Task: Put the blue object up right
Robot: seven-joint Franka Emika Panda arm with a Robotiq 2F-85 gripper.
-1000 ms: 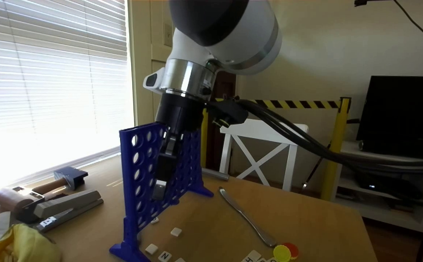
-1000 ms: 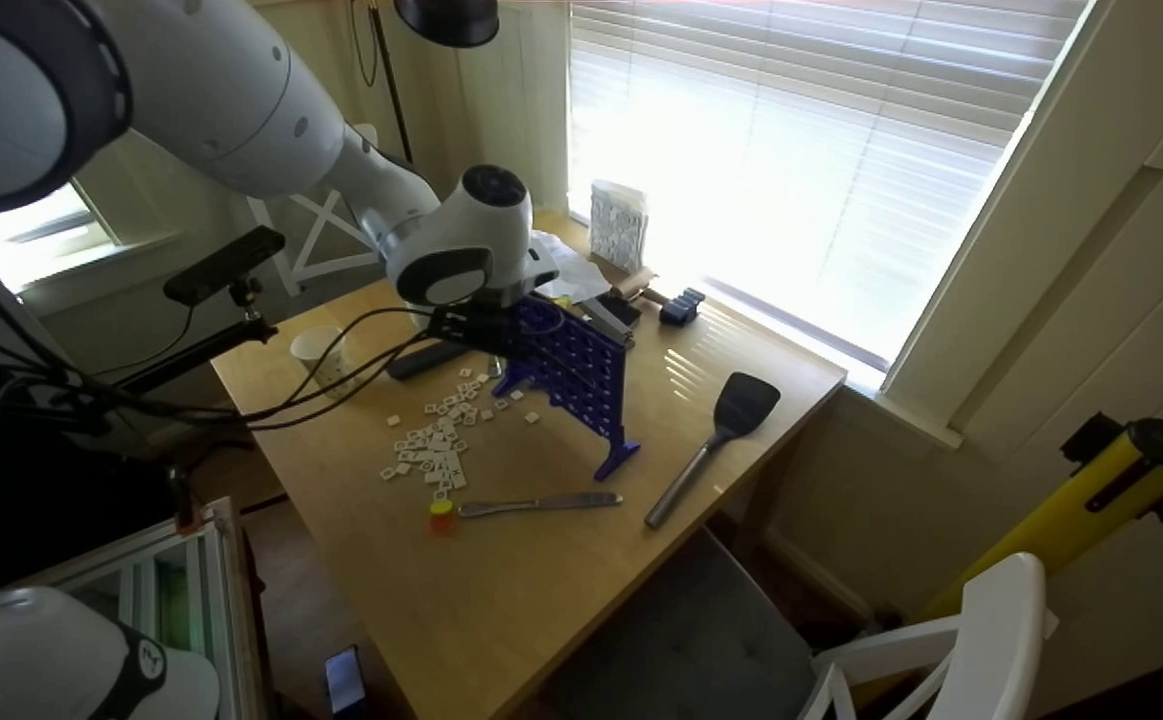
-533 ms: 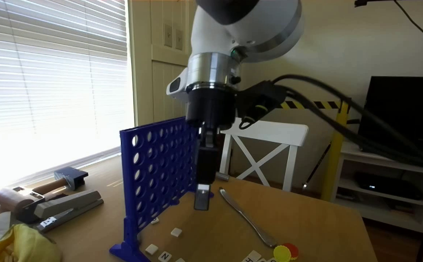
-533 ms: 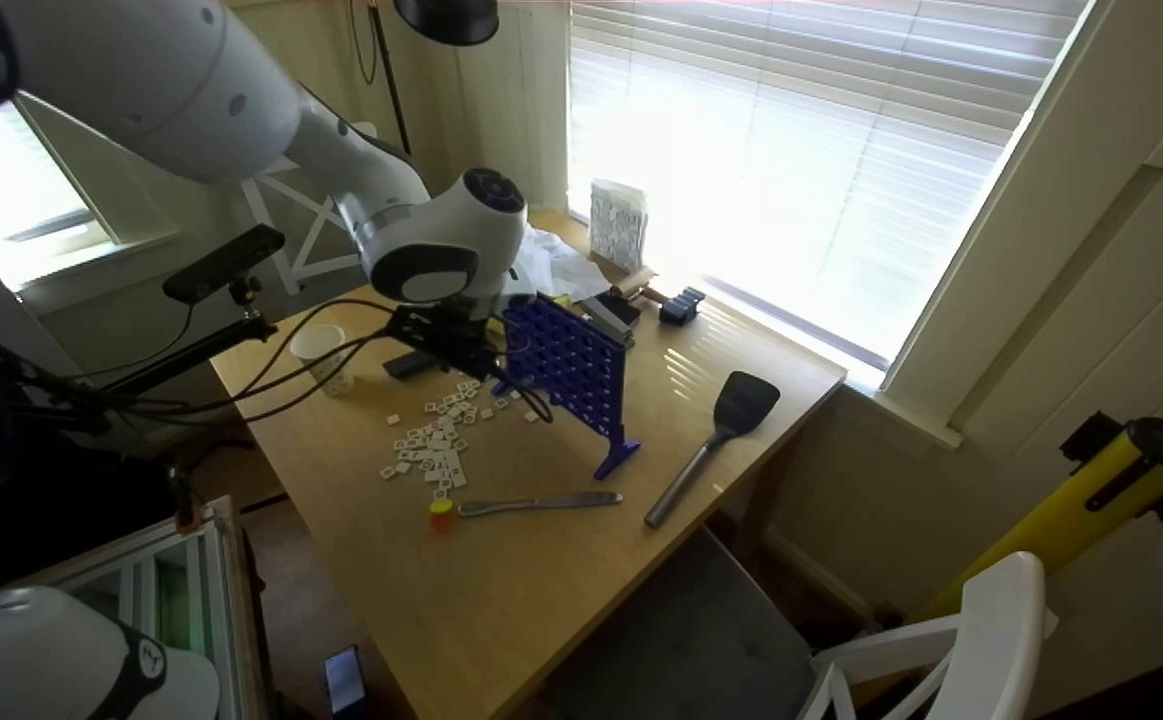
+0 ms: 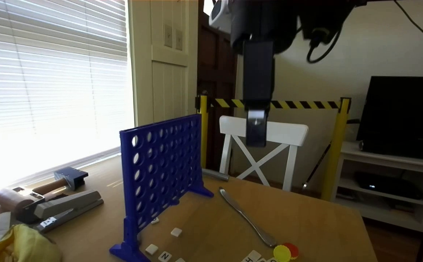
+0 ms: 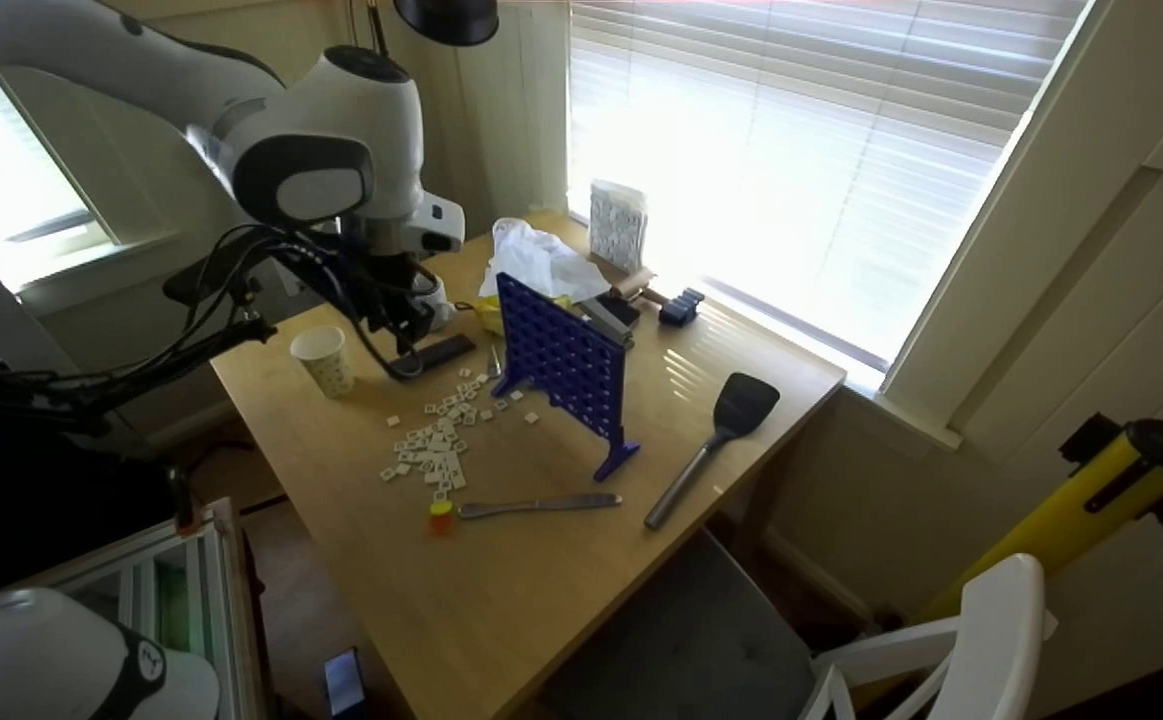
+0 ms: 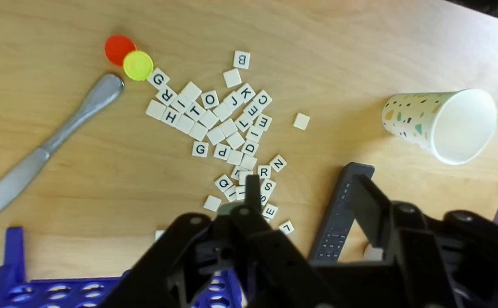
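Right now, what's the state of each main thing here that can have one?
Blue grid panel: standing upright
Claw: open, empty
Paper cup: upright
Letter tiles: scattered, some showing letters, some blank
Knife: lying flat
Spatula: lying flat
Remote: lying button side up
Yellow disc: overlapping the red disc
Window blinds: lowered
Flat screen: dark

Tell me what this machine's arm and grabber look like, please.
The arm is white with rounded sections, dark oval patches and a black band bearing a small pale mark. Black cables loop alongside it. The gripper is black, with two slim jointed fingers and a silvery patch near one tip.
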